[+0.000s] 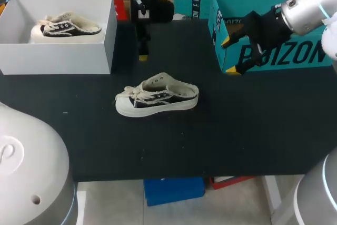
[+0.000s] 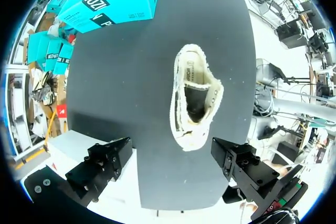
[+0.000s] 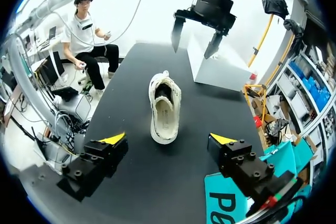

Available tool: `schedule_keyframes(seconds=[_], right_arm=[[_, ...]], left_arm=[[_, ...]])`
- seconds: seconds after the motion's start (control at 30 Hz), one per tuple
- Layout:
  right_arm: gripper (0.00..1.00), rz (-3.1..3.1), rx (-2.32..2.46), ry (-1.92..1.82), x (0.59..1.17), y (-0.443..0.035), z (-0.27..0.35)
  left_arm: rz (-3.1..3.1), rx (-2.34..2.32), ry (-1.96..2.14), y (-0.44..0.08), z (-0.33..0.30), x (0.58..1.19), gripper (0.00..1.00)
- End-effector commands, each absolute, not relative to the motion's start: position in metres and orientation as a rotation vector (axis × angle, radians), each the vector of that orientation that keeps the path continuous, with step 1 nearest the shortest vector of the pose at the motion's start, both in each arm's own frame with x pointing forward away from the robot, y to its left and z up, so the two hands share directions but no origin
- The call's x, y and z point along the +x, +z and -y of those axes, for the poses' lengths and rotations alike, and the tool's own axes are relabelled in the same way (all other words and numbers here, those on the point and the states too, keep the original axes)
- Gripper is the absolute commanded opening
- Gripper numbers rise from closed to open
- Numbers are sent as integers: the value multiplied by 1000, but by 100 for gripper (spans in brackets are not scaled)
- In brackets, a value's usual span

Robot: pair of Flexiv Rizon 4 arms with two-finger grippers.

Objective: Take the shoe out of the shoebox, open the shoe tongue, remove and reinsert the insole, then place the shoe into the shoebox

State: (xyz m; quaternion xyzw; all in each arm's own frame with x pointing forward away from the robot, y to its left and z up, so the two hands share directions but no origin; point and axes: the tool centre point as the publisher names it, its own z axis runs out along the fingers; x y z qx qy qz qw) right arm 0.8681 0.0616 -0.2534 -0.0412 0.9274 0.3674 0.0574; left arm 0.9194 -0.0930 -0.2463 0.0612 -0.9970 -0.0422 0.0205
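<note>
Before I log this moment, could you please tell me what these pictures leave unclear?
- Head view: table shoe, insole's front covered by tongue and laces.
- Head view: boxed shoe in white box, insole too small to tell.
- Left wrist view: left pincer, yellow tips not showing.

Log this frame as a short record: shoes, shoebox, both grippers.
shoebox: white, open, on the table's left rear, holding a second shoe
shoe: upright mid-table, outside the shoebox, untouched
left gripper: open, empty, hanging above the table beside the shoebox
right gripper: open, empty, by the teal box
</note>
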Motion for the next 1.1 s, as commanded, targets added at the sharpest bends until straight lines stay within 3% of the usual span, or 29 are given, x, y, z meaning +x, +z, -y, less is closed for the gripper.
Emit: schedule_keyframes(seconds=[0.03, 1.1], right_arm=[[100, -2785, -109, 1152, 868, -274, -77], [100, -2882, -116, 1308, 857, -378, -150]], left_arm=[[3091, 188, -132, -246, 93, 920, 100], [3091, 188, -132, -246, 93, 920, 100]])
